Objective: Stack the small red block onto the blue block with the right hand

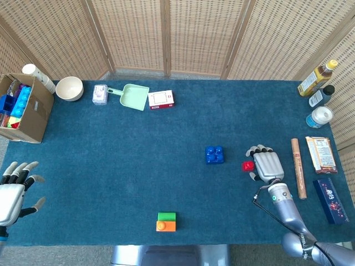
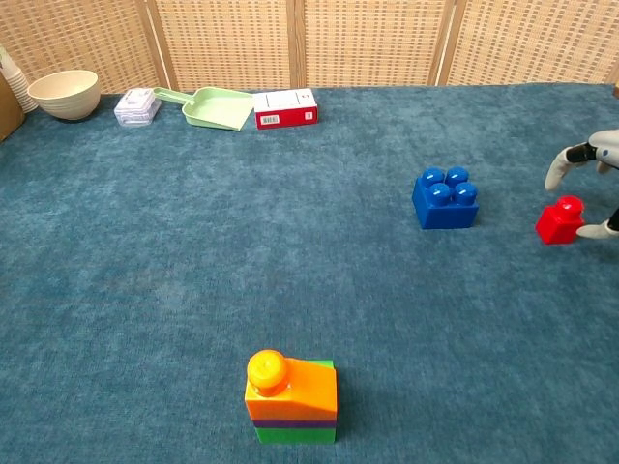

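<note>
We saw the right hand [image 1: 267, 165] with fingers apart, curled beside the red block [image 1: 248, 165], thumb near it, holding nothing. That block sat right of the blue block [image 1: 214, 154]. The box [image 1: 34, 116] at the tabletop's far-left corner held toys.

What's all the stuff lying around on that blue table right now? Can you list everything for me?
small red block: 1, red, right side, beside the right hand
blue block: 1, blue, left of the red one
stacked blocks: 1 stack, orange on green, front centre
bowl: 1, cream, back left
dustpan: 1, pale green, back
small box: 1, red and white, beside dustpan
cardboard box: 1, brown, far left
bottles: 3, back right
left hand: open, front left
right hand: open, by the red block
</note>
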`<state>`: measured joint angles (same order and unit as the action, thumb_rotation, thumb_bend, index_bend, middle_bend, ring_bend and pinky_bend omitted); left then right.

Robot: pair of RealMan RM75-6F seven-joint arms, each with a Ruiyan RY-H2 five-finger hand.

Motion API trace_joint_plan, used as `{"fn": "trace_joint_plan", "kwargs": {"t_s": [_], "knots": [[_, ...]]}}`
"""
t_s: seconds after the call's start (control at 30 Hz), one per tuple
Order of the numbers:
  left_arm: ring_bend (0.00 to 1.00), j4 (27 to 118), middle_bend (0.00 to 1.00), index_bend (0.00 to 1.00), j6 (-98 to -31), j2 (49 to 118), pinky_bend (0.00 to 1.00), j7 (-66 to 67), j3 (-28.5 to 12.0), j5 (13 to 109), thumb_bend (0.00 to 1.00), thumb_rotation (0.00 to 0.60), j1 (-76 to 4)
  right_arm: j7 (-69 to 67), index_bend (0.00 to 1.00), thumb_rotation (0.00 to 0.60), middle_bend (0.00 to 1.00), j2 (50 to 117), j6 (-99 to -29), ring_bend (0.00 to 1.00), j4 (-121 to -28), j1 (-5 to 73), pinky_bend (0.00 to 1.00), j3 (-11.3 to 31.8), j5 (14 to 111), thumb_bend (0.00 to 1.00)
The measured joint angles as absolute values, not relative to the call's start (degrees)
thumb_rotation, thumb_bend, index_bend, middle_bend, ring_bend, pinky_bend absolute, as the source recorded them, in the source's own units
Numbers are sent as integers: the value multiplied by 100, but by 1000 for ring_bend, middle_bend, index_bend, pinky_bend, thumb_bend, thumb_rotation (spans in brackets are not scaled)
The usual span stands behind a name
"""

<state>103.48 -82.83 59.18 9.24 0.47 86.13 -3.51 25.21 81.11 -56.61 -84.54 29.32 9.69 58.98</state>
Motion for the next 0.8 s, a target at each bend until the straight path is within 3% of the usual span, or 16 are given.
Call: {"fn": "trace_joint_plan", "kwargs": {"t_s": [0.8], "knots": [[136, 10202, 160, 390, -8265, 5950, 0, 764, 84, 8609, 313, 600, -346, 2511, 414, 600, 259, 8433, -5548, 206, -7972, 3157, 275, 920, 5572, 227]]}}
